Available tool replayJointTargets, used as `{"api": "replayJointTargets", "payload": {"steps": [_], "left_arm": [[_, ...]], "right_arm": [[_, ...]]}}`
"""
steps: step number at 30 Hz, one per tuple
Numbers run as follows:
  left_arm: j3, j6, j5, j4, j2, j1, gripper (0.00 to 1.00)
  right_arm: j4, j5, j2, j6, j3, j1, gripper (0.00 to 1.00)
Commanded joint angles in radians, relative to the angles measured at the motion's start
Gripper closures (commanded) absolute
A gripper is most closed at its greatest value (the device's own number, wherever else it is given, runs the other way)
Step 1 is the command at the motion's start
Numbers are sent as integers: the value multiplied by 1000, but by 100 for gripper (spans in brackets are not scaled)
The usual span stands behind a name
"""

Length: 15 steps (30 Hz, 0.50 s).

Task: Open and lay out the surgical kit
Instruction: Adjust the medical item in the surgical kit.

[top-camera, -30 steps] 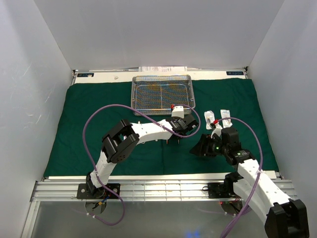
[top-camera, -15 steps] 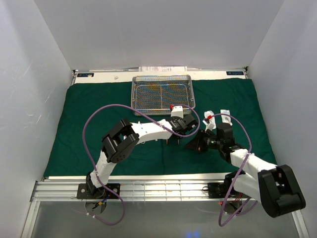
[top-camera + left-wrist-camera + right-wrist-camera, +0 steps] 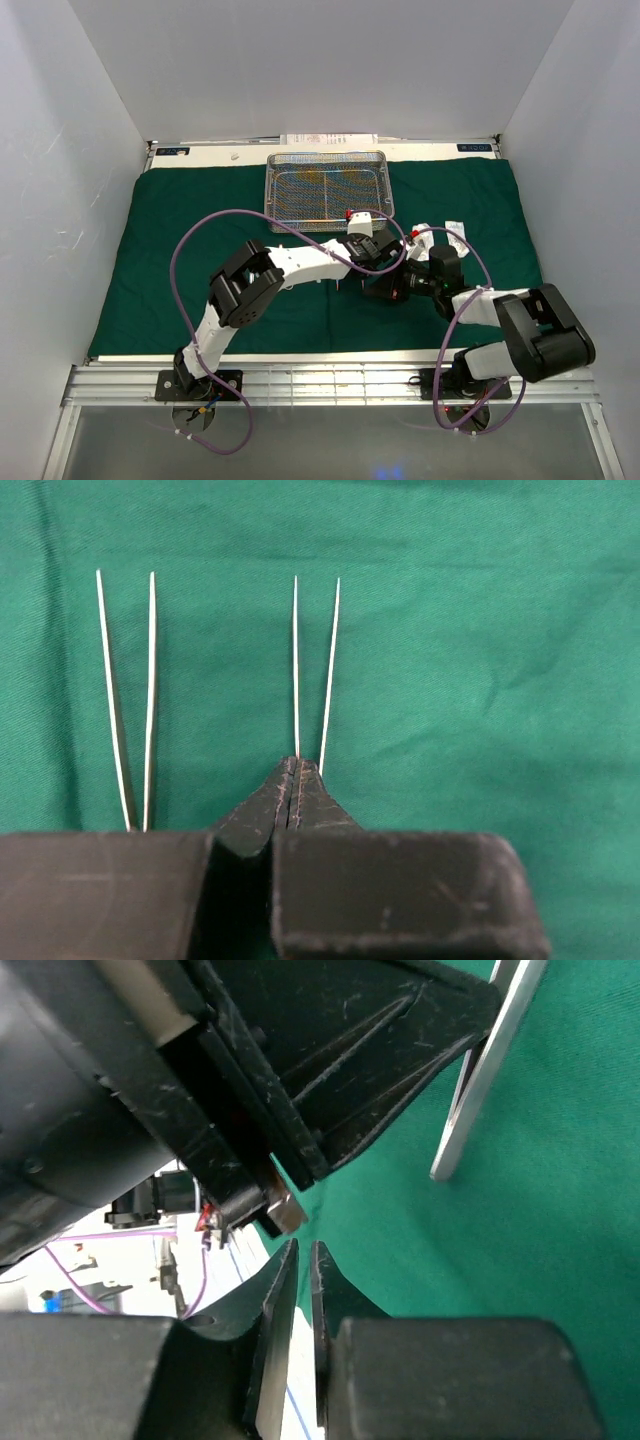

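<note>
The dark green cloth [image 3: 200, 250] lies spread out, with the silver mesh tray [image 3: 325, 190] on its far middle. Two white packets [image 3: 455, 230] lie right of the tray. In the left wrist view two thin tweezers point away. One pair [image 3: 125, 700] lies free on the cloth. The other pair [image 3: 312, 670] runs into the tips of my left gripper [image 3: 293, 762], which is shut on it. My right gripper [image 3: 303, 1245] is low beside the left gripper [image 3: 358, 268], its jaws nearly together with nothing between them. A flat silver strip [image 3: 480, 1080] shows past the left fingers.
White walls close in the left, right and back. A white strip with a paper label [image 3: 330, 140] runs behind the cloth. A metal rail [image 3: 300, 380] borders the near edge. Purple cables [image 3: 190, 250] loop from both arms.
My right arm has swung left until its gripper sits beside the left gripper, and its jaws have closed from wide open. The left arm and its tweezers have stayed put.
</note>
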Motion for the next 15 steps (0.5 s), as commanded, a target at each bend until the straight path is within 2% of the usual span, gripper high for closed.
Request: {"api": "replayJointTargets", "payload": {"steps": [1, 8, 15], "left_arm": [[39, -15, 14, -8, 25, 6, 98], [56, -25, 20, -22, 40, 8, 98], [64, -35, 26, -38, 49, 11, 98]], "right_arm": [[176, -44, 56, 50, -17, 7, 85], [426, -80, 217, 156, -42, 8, 89], [491, -57, 283, 165, -34, 8, 89]]}}
